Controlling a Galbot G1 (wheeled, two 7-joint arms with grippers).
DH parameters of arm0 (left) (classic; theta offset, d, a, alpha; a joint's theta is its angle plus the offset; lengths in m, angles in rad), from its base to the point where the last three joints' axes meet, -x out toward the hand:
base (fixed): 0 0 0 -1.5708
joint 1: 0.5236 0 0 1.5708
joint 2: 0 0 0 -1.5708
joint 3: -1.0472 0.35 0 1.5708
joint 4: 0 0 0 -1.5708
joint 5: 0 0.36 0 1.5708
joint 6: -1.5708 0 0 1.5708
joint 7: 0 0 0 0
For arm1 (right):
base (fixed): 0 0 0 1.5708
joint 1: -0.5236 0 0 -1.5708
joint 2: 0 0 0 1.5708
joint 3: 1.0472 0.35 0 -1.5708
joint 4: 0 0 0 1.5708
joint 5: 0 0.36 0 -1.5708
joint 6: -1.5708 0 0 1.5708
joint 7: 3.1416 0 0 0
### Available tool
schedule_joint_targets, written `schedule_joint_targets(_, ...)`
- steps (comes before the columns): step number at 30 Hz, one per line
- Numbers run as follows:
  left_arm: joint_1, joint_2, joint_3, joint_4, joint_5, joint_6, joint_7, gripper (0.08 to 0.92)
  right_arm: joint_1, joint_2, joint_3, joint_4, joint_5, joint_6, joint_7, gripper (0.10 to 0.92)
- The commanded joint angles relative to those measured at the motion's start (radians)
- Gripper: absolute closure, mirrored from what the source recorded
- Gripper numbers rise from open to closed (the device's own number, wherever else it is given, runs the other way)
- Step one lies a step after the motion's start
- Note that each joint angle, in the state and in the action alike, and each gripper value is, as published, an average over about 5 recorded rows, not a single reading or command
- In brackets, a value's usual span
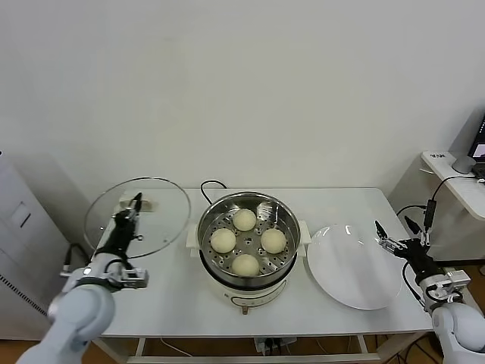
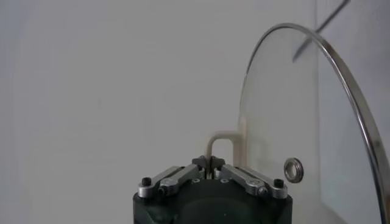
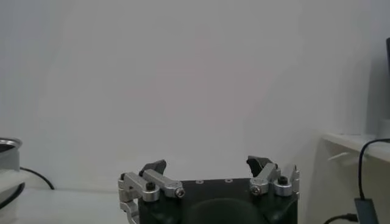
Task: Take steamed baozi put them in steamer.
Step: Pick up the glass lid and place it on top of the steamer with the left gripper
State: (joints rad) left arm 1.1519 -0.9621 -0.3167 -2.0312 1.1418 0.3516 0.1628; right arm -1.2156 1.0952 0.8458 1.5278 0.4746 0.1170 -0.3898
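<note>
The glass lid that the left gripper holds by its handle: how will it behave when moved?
The glass lid is probably rigid but fragile, being clear glass with a thin metal rim. The left gripper pinches only its small handle, so the wide disc may swing or twist. The glass looks smooth, so likely slippery if it is grasped elsewhere.

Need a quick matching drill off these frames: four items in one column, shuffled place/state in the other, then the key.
Column 1:
1. steamed baozi
2. glass lid
3. white plate
4. right gripper

Column 2:
a. bare, on the table right of the steamer
b. gripped by its handle in the left gripper, off the pot
c. open, holding nothing, beside the plate's far-right rim
d. four on the perforated tray

Pairs: 1-d, 2-b, 3-a, 4-c
</note>
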Motion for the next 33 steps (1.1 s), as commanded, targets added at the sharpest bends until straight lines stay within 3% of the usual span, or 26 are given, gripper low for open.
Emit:
schedule_joint_targets(1, -0.136, -0.066, 0.355, -0.131, 0.197, 0.315, 0.146, 0.894, 0.005, -0.009, -0.007, 0.005, 0.000, -0.005, 0.002, 0.203)
schedule_joint_targets(10, -0.191, -0.227, 0.478, -0.067, 0.292, 0.353, 0.167, 0.894, 0.010, -0.004, -0.009, -0.001, -0.002, -0.005, 0.002, 0.203)
schedule_joint_targets(33, -0.240, -0.351, 0.597, 0.076, 0.351, 0.326, 0.139, 0.894, 0.005, 0.004, 0.004, -0.009, 0.002, -0.002, -0.004, 0.203)
